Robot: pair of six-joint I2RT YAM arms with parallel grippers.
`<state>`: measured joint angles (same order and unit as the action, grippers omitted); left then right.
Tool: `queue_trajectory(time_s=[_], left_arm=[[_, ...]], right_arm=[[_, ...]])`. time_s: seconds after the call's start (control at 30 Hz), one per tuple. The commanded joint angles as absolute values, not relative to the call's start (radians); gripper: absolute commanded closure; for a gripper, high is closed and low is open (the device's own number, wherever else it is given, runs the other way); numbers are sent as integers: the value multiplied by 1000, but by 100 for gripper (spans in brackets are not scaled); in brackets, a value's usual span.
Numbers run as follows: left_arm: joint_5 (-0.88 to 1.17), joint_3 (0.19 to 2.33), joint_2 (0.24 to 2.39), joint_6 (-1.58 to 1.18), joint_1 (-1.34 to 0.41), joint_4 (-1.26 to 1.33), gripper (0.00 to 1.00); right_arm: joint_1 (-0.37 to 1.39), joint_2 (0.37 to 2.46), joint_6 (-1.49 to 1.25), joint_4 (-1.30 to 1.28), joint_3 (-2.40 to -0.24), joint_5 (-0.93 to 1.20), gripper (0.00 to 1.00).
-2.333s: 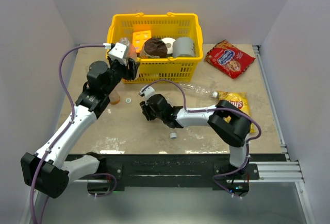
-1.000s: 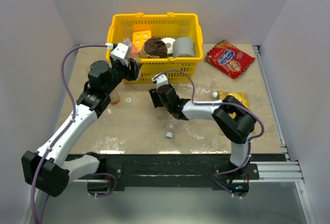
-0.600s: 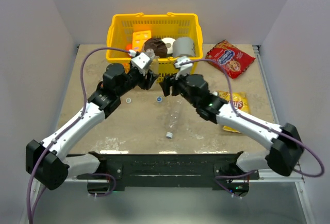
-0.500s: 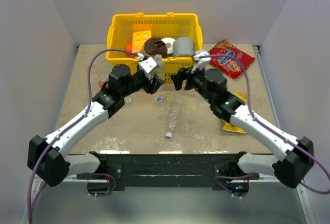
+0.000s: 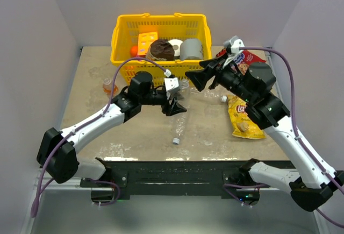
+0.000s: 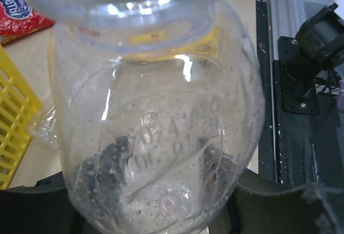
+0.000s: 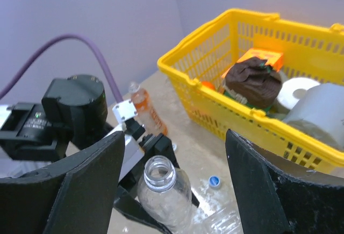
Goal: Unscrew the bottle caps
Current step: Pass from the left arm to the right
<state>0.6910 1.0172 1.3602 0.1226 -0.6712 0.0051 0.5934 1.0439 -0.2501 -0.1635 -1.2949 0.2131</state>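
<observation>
Top, left-wrist and right-wrist views, near to far. A cap (image 5: pixel 176 141) sits close to the near edge, still on the near end of a lying clear bottle (image 5: pixel 181 122), which is on its side. Beyond it the left gripper (image 5: pixel 176 106) reaches in from the left. Its fingers appear to be closed around the lower body of an open clear bottle (image 7: pixel 161 188) (image 6: pixel 156 137), though that bottle fills the wrist view and partly hides the contact. The bottle stands upright with its mouth bare. A blue-faced cap (image 7: pixel 214 181) rests on the table just beside it, face up. The right gripper (image 5: pixel 200 78) (image 7: pixel 174 134) hangs above and to the right of the held bottle, jaws spread wide with nothing between them. Farther left, an orange bottle (image 5: pixel 109 87) (image 7: pixel 145 107) stands well apart from both grippers. At the far edge sits the yellow basket (image 5: pixel 121 32) (image 7: pixel 188 83), holding rolls and packets.
</observation>
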Motion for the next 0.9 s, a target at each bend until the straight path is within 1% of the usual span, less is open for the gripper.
queue_trajectory(time_s=[0.0,0.27,0.4,0.67,0.87], left_arm=[[814,1068,1362,75,-670,70,82],[922,1072,1376,25,-670,106,82],[983,1074,1376,8,-670,123,82],[1017,1074,1373,8,-669,133,82],[1022,1074,1368,-21,-667,143,82]], right_arm=[[594,1062,-238,-199,-1292,380,24],[594,1048,-216,-167,-1255,511,29],[595,1060,-210,-167,-1255,543,31],[595,1086,-202,-170,-1253,584,34],[594,1100,-190,-186,-1250,597,35]])
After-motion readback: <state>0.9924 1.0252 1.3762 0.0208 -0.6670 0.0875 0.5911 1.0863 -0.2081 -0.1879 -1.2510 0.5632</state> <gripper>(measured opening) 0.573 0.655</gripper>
